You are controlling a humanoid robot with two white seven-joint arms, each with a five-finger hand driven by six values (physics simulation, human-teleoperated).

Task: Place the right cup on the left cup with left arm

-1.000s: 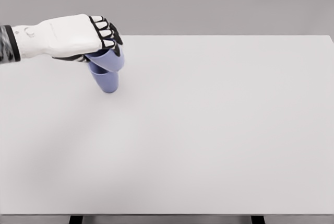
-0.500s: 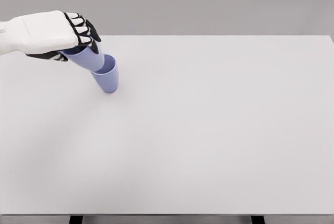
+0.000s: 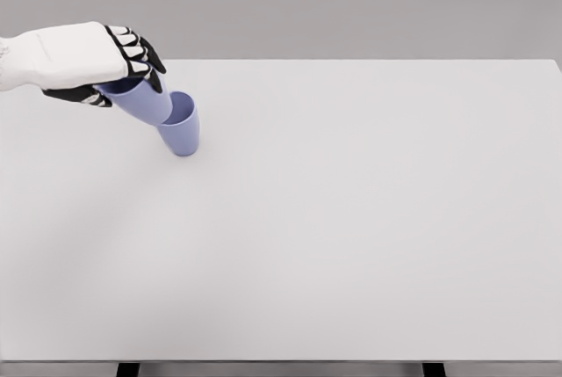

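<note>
Two lavender-blue cups show at the table's upper left in the head view. One cup (image 3: 182, 128) stands upright on the table. My left hand (image 3: 123, 83) is shut on the other cup (image 3: 142, 100), gripping its rim from above. That held cup is tilted, and its bottom rests against the standing cup's rim at the left. The white hand with black fingers covers the top of the held cup.
The white table (image 3: 351, 219) fills most of the view, with its front edge near the bottom and dark legs (image 3: 127, 369) below it. A grey wall lies behind.
The left hand has pulled back to the left with its cup. The cup, earlier directly over the standing one, now leans off to its left side.
</note>
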